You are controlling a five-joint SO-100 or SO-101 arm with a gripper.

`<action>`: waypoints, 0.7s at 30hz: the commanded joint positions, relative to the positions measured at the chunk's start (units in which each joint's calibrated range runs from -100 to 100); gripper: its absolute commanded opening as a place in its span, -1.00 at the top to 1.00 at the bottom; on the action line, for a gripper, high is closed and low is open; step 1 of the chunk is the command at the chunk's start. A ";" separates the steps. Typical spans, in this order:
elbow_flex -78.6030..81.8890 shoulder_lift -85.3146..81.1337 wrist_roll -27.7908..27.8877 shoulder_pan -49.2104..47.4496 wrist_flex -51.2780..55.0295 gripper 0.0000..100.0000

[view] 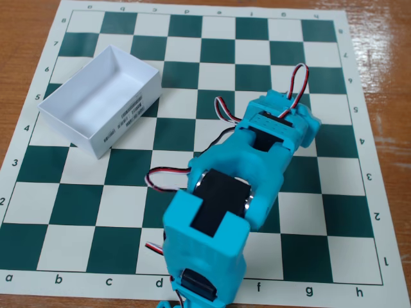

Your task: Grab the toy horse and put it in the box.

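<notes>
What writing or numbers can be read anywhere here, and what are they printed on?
"1" to "8": row numbers down the left margin of the chessboard mat.
"a", "b", "c", "d", "f", "g", "h": column letters along its bottom margin; the arm covers the "e".
The top and right margins repeat them upside down.
Label with barcode on the side of the box: too small to read.

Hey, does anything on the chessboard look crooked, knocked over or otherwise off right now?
Only the box: it sits at an angle to the chessboard squares instead of lined up with them. It is upright, open and looks empty. The arm hides the tool and any horse, so those can't be checked.
</notes>
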 commanded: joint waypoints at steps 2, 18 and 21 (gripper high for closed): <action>-4.61 3.02 0.32 0.16 -2.88 0.41; -5.97 11.61 1.01 -1.48 -10.69 0.43; -5.97 12.40 1.01 -1.77 -10.94 0.48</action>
